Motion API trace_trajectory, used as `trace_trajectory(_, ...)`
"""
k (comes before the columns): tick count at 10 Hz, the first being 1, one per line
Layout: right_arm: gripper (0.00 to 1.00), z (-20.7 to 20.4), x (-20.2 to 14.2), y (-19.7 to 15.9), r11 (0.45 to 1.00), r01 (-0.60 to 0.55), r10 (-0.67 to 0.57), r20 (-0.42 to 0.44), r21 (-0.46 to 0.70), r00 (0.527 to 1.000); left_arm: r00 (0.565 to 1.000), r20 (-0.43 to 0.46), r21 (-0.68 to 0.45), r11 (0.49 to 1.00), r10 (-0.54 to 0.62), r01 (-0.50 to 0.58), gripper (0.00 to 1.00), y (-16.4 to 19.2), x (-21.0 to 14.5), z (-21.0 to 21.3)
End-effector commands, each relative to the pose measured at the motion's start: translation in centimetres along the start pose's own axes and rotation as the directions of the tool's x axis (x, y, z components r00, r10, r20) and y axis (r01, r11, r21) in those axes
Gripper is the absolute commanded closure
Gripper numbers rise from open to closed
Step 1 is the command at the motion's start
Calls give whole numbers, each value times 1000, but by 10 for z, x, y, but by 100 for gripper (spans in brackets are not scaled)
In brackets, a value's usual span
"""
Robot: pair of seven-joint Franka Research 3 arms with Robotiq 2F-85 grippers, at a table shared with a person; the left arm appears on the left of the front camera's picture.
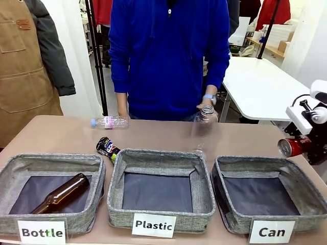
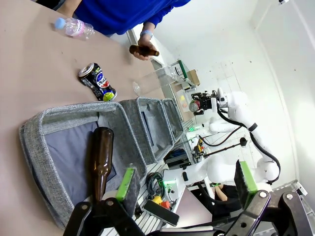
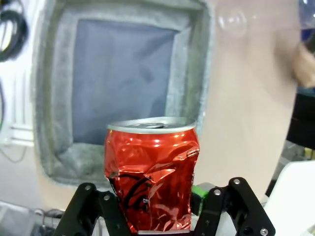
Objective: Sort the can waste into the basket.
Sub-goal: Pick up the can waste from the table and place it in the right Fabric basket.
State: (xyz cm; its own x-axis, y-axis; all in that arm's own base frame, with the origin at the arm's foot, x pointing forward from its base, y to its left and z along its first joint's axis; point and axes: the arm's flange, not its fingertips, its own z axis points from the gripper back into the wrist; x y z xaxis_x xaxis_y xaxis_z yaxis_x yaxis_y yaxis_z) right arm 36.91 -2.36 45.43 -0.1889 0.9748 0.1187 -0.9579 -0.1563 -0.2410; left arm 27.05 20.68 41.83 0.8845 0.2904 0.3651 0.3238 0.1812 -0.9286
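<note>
- Your right gripper [image 1: 302, 148] is clamping the red can [image 3: 151, 172] between its two fingers, and a green pad is pressing against the can's side in the right wrist view
- The red can is lying crosswise in that grip, clear of the table [image 1: 163, 135], with its silver end pointing toward the middle of the table
- In the front view it is hanging at the far right corner of the Can basket [image 1: 254, 164], just over the rim rather than above the dark floor
- In the right wrist view the basket's dark floor is showing past the can's silver end, and nothing is lying on it
- The dark can [image 1: 107, 147] is lying on its side on the table, touching the far left corner of the Plastic basket [image 1: 153, 158], well apart from both grippers
- Your left gripper [image 2: 187, 179] is hanging beside the Bottle basket [image 1: 51, 159] with its fingers standing wide apart and nothing between them
- A brown bottle [image 1: 62, 194] is lying in that basket
- The person's hand [image 1: 207, 106] is holding a brown bottle, and a clear bottle [image 1: 204, 130] is standing upright at the table's far side
- Another clear bottle [image 1: 110, 122] is lying on the table near the far edge
</note>
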Motion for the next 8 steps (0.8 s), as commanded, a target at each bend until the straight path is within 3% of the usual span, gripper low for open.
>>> trace_trajectory(1, 40, -12, 6, 13, 999, -21, 21, 7, 25, 1000, 1000, -9, -8, 1000, -19, 19, 0, -1, -1, 0)
trace_trajectory(3, 0, -16, 8, 8, 998, -19, 19, -5, 62, 1000, 1000, -9, -8, 1000, -19, 19, 0, -1, -1, 0)
trace_trajectory(5, 0, -17, 9, 5, 997, -31, 32, -4, 77, 999, 1000, -9, -8, 1000, -19, 19, 0, -1, -1, 0)
trace_trajectory(6, 6, -17, 9, 5, 996, -33, 33, -1, 78, 999, 1000, -9, -8, 1000, -19, 19, 0, -1, -1, 0)
trace_trajectory(7, 0, -19, 9, 2, 995, -46, 45, 8, 92, 999, 1000, -9, -8, 1000, -19, 19, 0, -1, -1, 0)
trace_trajectory(8, 0, -20, 8, 1, 993, -47, 46, 12, 104, 999, 1000, -9, -8, 1000, -19, 19, 0, -1, -1, 0)
